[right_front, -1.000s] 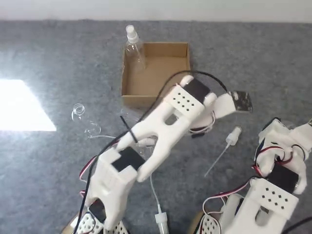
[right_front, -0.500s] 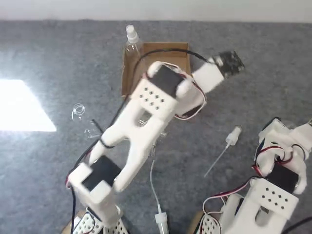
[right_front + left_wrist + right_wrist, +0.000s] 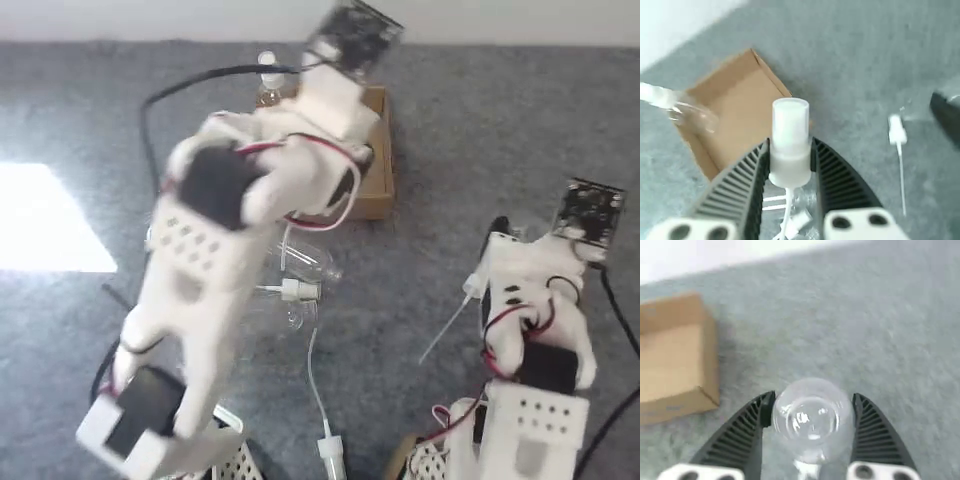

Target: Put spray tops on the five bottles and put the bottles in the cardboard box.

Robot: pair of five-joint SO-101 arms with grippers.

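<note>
My left gripper (image 3: 789,159) is shut on a white spray top (image 3: 790,137) whose thin tube hangs down between the fingers; it is held high beside the cardboard box (image 3: 735,112). A capped clear bottle (image 3: 675,102) leans in the box's far corner (image 3: 265,85). My right gripper (image 3: 812,401) is shut on a clear bottle (image 3: 812,422), seen end-on, above the grey carpet right of the box (image 3: 670,355). The left arm (image 3: 230,230) stretches over the box (image 3: 378,140).
A loose spray top with a long tube (image 3: 472,288) lies on the carpet between the arms (image 3: 896,131). Clear bottles (image 3: 308,258) and another spray top (image 3: 300,291) lie in front of the box. One more spray top (image 3: 330,452) lies at the near edge.
The left arm has swung up and back from the carpet to over the box. The right arm has risen and shifted towards the middle.
</note>
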